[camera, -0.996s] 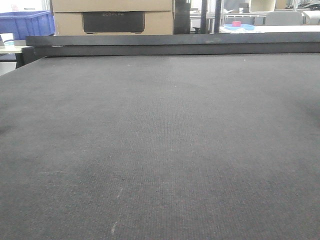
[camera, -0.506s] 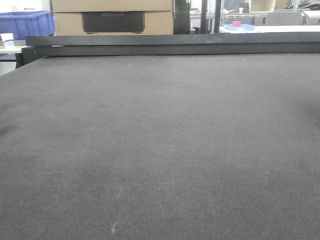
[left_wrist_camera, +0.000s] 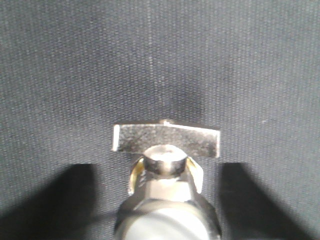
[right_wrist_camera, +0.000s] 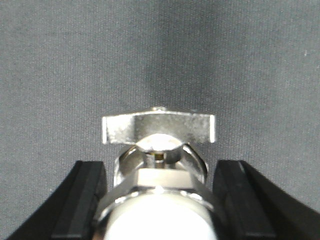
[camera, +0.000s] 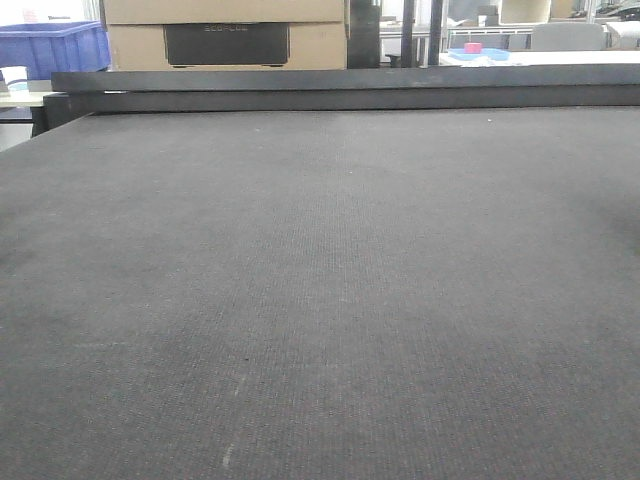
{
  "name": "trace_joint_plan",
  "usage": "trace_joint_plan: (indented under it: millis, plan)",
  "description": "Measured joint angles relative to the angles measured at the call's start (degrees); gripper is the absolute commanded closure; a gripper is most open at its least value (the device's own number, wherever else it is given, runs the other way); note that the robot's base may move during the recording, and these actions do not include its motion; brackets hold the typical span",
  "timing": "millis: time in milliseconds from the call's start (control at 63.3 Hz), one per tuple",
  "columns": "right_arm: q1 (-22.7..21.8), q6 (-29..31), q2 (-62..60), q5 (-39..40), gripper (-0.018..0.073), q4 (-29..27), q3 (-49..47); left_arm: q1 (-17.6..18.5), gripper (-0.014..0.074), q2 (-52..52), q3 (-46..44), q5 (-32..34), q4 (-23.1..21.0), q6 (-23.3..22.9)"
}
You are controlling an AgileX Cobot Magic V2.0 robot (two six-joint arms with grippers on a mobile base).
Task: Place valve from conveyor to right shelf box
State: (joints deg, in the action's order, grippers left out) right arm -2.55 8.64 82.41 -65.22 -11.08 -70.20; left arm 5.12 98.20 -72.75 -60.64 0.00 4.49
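The conveyor [camera: 320,280], a dark grey woven belt, fills the front view, where no valve and no gripper shows. In the left wrist view a silver valve [left_wrist_camera: 165,137] with a flat T-handle sits deep between the dark, blurred fingers [left_wrist_camera: 75,200] of my left gripper [left_wrist_camera: 157,170], which is shut on it over the belt. In the right wrist view a second silver valve [right_wrist_camera: 159,127] sits the same way between the black fingers [right_wrist_camera: 87,200] of my right gripper [right_wrist_camera: 160,167], also shut on it. The right shelf box is out of view.
A dark rail [camera: 350,88] runs across the belt's far end. Behind it stand a cardboard box [camera: 225,30], a blue crate [camera: 55,45] at the left and a pink object [camera: 473,48] on a far table.
The faint dark shadows at the left and right edges of the belt in the front view are still there. Nothing differs.
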Motion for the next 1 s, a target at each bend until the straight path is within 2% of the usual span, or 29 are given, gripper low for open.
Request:
trace_joint_plan:
  millis: [79, 95, 458, 869, 996]
  plan:
    - [0.0, 0.0, 0.0, 0.03, 0.0727, 0.0, 0.0, 0.0, 0.0692, 0.0, 0.0, 0.0, -0.58, 0.13]
    - [0.0, 0.0, 0.0, 0.03, 0.0727, 0.0, 0.0, 0.0, 0.0706, 0.0, 0.0, 0.0, -0.59, 0.13]
    - [0.0, 0.0, -3.82, 0.35, 0.0727, 0.0, -0.13, 0.0, 0.0708, -2.61, 0.0, -1.1, -1.99, 0.13]
    - [0.0, 0.0, -14.03, 0.19, 0.0727, 0.0, -0.13, 0.0, 0.0708, -22.76, 0.17, -1.59, -3.15, 0.13]
    - [0.0, 0.0, -16.05, 2.16, 0.0727, 0.0, 1.08, 0.0, 0.0708, -29.05, 1.88, 1.0, -3.15, 0.13]
